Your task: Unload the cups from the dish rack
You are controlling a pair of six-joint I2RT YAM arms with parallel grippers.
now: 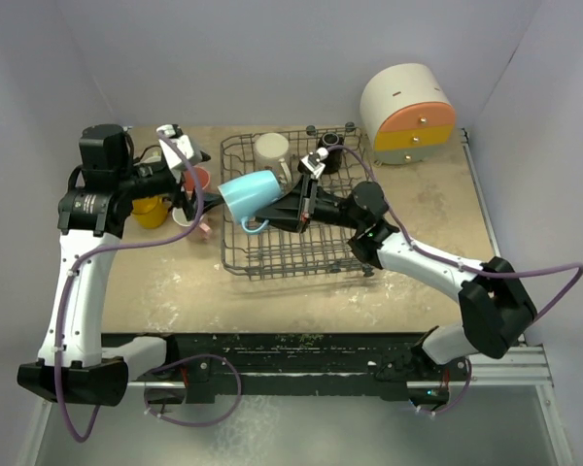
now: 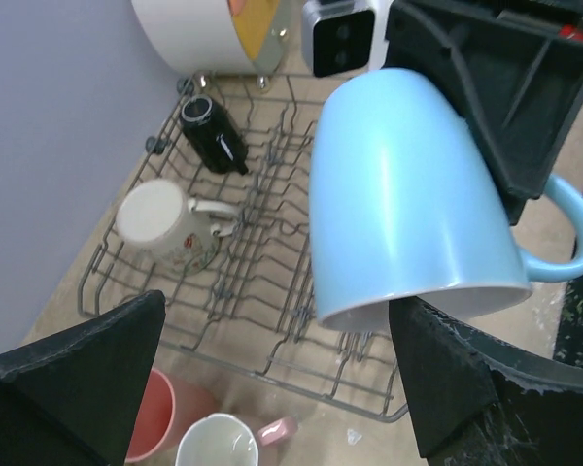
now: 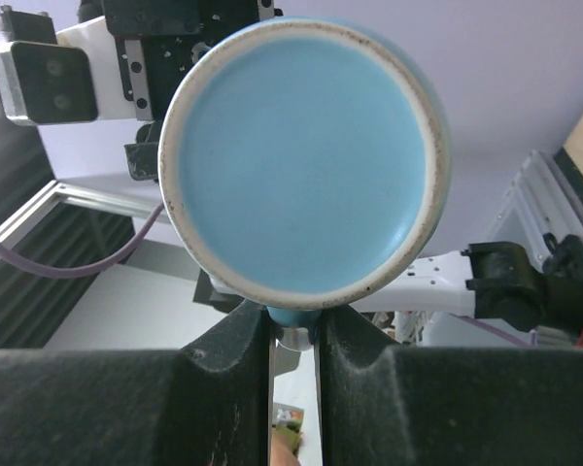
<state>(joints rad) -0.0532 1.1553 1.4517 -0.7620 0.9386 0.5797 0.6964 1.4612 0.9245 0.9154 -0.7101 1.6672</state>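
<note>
Top view: the light blue mug (image 1: pixel 248 194) is held tipped on its side over the left part of the dish rack (image 1: pixel 282 254), with the right gripper (image 1: pixel 275 212) clenched on it. A cream mug (image 1: pixel 270 150) and a black cup (image 1: pixel 328 151) are seen in the rack's far part.

Left wrist: the left gripper (image 2: pixel 277 320) is spread wide with nothing grasped; the mug is seen just ahead.

Right wrist: the fingers (image 3: pixel 223 379) are pinched on what is probably the mug's handle, largely hidden.
</note>
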